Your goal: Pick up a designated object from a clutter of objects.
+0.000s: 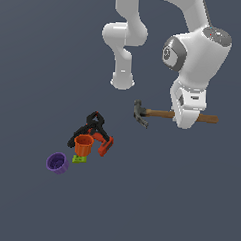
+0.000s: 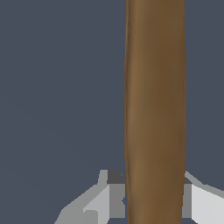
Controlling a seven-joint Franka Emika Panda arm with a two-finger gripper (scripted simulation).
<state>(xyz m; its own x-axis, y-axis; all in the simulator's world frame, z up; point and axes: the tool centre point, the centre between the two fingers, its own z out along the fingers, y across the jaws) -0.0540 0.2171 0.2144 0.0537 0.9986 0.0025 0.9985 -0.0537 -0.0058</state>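
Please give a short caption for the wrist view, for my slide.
Gripper astride the hammer, fingers flanking its brown wooden handle.

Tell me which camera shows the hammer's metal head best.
The exterior view. There the hammer lies apart from the clutter, its dark head fully visible toward that view's left of the gripper. The wrist view shows only the brown handle between the fingers, no head.

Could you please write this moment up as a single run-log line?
phase: grasping | gripper: fingers on both sides of hammer handle | hammer: apart from the pile | orange cup, purple cup: untouched
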